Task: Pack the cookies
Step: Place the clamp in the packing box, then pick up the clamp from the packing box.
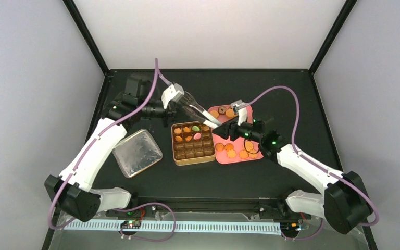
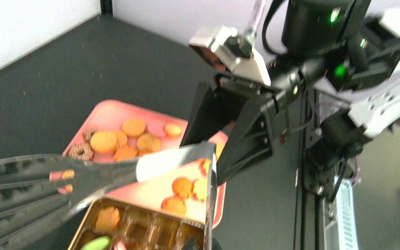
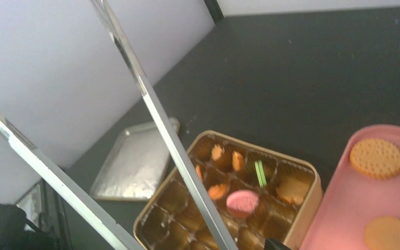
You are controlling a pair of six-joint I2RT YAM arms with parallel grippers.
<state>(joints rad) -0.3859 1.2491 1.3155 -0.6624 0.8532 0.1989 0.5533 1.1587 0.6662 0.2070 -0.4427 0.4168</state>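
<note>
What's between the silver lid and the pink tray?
The brown compartmented tin, part filled with cookies, sits between the silver lid and the pink tray; the top external view shows it best.

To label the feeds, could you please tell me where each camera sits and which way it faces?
Top external: above and behind the bases, looking down on the table; whole arms, left gripper, right gripper.
Left wrist: left arm, facing past the tongs to the right gripper; own gripper barely shows.
Right wrist: right arm, looking along the tongs into the tin; own gripper barely shows.
Shared: all show tongs, tin, pink tray, cookies.
</note>
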